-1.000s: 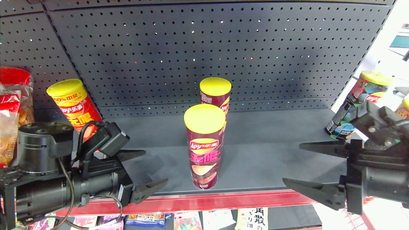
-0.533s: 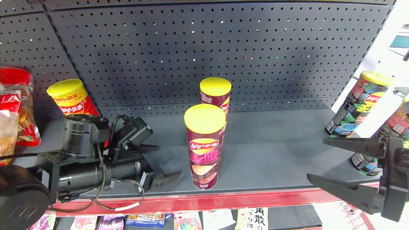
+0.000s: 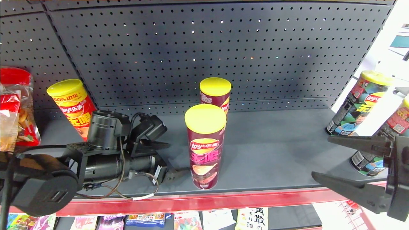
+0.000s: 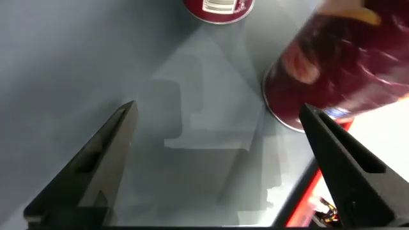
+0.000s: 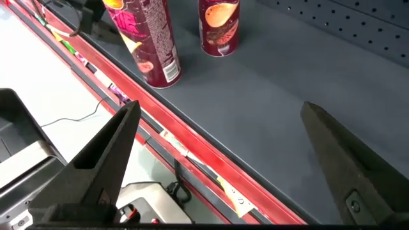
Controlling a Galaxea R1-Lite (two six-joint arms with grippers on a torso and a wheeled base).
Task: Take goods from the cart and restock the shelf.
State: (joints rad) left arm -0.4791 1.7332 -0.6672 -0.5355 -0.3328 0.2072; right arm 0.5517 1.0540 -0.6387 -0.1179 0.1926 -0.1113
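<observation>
Left gripper (image 3: 177, 158) spread wide and holding nothing, I reach low over the grey shelf (image 3: 271, 150) from its left side, fingers aimed at the front purple chip can (image 3: 204, 147). My nearer fingertip sits just beside the can's lower part; whether it touches, I cannot tell. Seen from the left wrist, bare shelf lies between the fingers of the left gripper (image 4: 218, 108), with the front purple chip can (image 4: 332, 64) upright just past one fingertip. The can stands close to the red front edge (image 3: 223, 199). The rear purple chip can (image 3: 215, 92), also yellow-lidded, stands right behind it near the pegboard back panel (image 3: 191, 48).

My right gripper (image 3: 321, 156) hangs by the shelf's right end, at its front edge, jaws equally wide and empty. From the right wrist, the right gripper (image 5: 220, 105) frames open shelf, with both purple cans well apart from it.

A red chip can (image 3: 72, 105) stands at the shelf's left, behind my left arm, next to a bagged snack (image 3: 12, 105). Two dark chip cans (image 3: 358, 102) stand at the right end, the nearer one partly behind my right gripper. Packets (image 3: 191, 220) line the shelf below.
</observation>
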